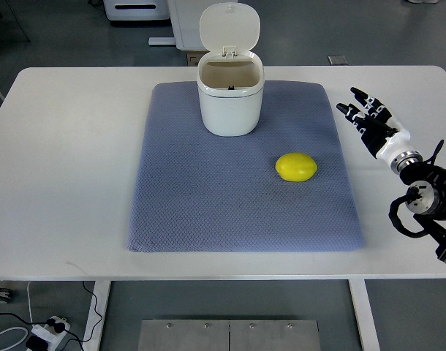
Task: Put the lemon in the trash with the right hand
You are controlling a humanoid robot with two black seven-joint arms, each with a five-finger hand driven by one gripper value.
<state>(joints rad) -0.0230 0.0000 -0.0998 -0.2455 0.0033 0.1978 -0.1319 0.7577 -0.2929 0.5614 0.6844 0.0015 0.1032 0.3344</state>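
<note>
A white tabletop is seen from steeply above, filling most of the top view. No left arm is seen along the left edge. Below the tabletop's near edge, at lower left, a power strip with cables is seen on the floor.

A blue-grey textured mat is laid on the middle of the tabletop, its far edge close to the far side of the tabletop. A white trash bin is stood upright on the far part of the mat, slightly left of the mat's centre line. Its hinged lid is raised and tipped back, so the opening is exposed; the interior is seen as pale, with only a small dark mark at the front rim.

The lemon is found lying on the mat, to the right of the bin and nearer the camera, well apart from the bin and inside the mat's right edge. It is touched by nothing.

The right hand is seen over the bare tabletop just beyond the mat's right edge, its arm entering from the right edge of the picture. The fingers are extended and spread, pointing toward the far left, and nothing is held. The hand is apart from the lemon, lying to its right and farther back.
</note>
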